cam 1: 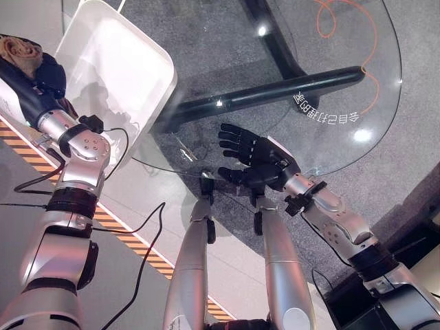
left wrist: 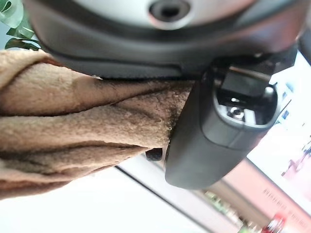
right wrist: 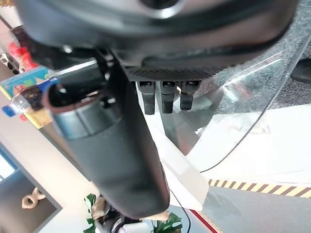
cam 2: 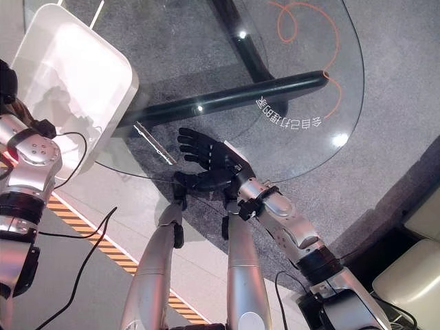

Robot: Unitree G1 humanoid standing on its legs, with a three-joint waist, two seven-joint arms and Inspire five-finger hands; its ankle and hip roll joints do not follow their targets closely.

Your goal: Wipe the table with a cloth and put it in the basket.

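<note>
The left hand [cam 1: 42, 74] clutches the tan cloth [left wrist: 82, 131] beside the white basket's [cam 1: 141, 65] outer wall, off the glass tabletop [cam 1: 330, 82]. The right hand [cam 1: 253, 157] hovers spread over the tabletop's near edge.

A tan, fuzzy cloth [left wrist: 73, 131] sits at ten o'clock, beside a plain white basket [cam 1: 117, 62]. The clear glass table [cam 1: 330, 82] carries an orange squiggle and white lettering at two o'clock, over speckled grey carpet.
</note>
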